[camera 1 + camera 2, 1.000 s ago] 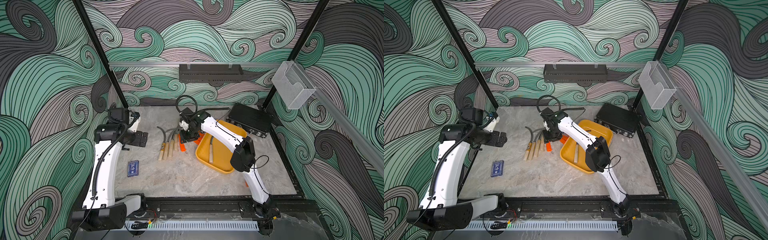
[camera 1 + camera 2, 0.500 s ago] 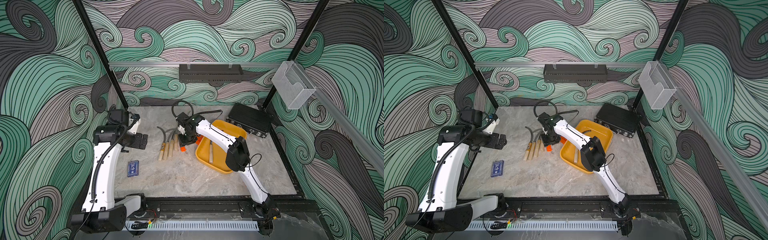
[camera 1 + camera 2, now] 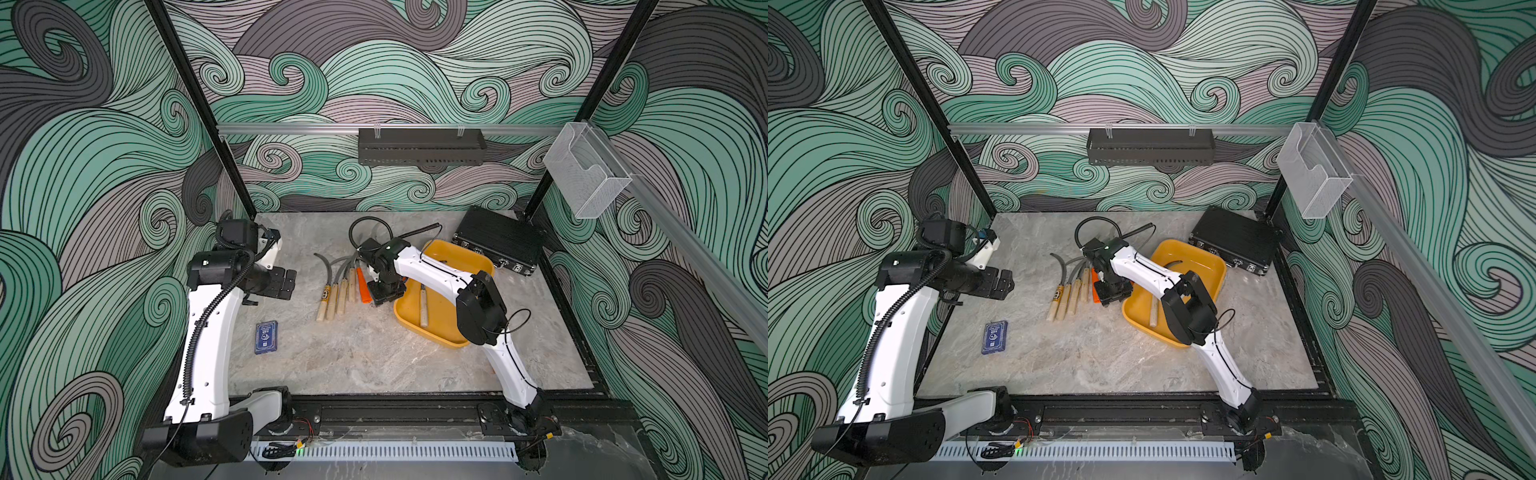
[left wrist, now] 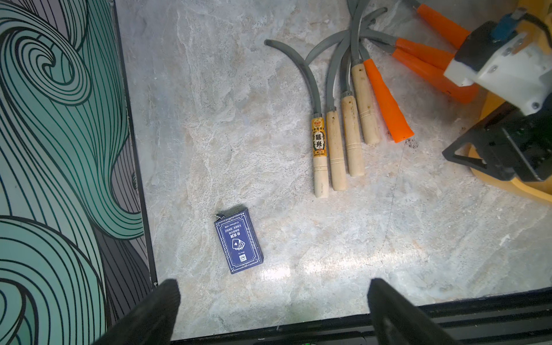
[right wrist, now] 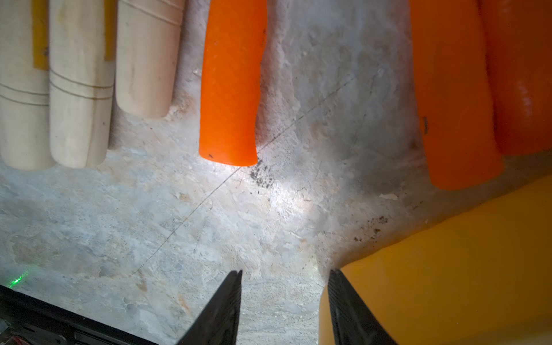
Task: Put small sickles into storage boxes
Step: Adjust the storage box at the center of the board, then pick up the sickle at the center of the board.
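Several small sickles lie side by side on the marble table, some with wooden handles (image 3: 336, 297) (image 4: 337, 143), others with orange handles (image 3: 363, 286) (image 5: 230, 89). To their right is the yellow-orange storage box (image 3: 440, 328) (image 3: 1138, 307) (image 5: 448, 268); one wooden-handled sickle (image 3: 423, 307) lies in it. My right gripper (image 3: 384, 293) (image 5: 285, 298) points down between the orange handles and the box's left rim. It is open, with only bare table between its fingers. My left gripper (image 3: 286, 282) (image 4: 273, 313) hangs wide open and empty, left of the sickles.
A blue card box (image 3: 266, 337) (image 4: 239, 242) lies near the left front. A black ribbed case (image 3: 498, 245) sits behind the storage box. A black rack (image 3: 419, 146) and a clear bin (image 3: 586, 178) hang on the walls.
My right gripper has drifted a little toward the front, beside the box's left rim, and its jaws have narrowed slightly. The left arm has barely moved.
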Motion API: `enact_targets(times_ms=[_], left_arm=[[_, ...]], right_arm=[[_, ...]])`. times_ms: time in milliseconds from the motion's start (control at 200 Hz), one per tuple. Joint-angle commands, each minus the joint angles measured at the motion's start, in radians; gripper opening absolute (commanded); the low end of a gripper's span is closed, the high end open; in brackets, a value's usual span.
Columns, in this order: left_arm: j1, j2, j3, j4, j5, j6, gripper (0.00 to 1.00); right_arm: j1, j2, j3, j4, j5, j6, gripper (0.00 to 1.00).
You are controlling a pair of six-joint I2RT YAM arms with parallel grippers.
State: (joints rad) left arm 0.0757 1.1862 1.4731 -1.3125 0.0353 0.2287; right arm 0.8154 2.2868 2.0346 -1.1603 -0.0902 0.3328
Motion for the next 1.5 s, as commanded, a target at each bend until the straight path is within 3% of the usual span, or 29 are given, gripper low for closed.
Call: enact_targets(times_ms=[0,205,390,615,1046,1496], left_arm=[[0.001,-0.027,-0.010,-0.013,0.016,0.013,0.98],[0.001,-0.042,-0.013,-0.015,0.026,0.021,0.99],[0.001,-0.044,-0.015,-0.018,0.039,0.023,0.98],[0.001,-0.026,0.019,-0.022,0.035,0.012,0.99],[0.001,0.025,0.053,-0.005,0.053,-0.018,0.99],[0.001,0.050,0.048,0.012,0.019,-0.011,0.99]], right_arm=[[0.001,-0.057,-0.042,-0.020,0.037,0.000,0.49],[0.001,-0.140,-0.163,0.000,0.049,0.008,0.49],[0.001,-0.172,-0.168,0.000,0.023,0.014,0.47],[0.003,-0.130,-0.042,0.000,-0.037,0.037,0.49],[0.017,0.106,0.340,-0.026,-0.129,0.098,0.48],[0.044,0.201,0.412,0.025,-0.123,0.081,0.47]])
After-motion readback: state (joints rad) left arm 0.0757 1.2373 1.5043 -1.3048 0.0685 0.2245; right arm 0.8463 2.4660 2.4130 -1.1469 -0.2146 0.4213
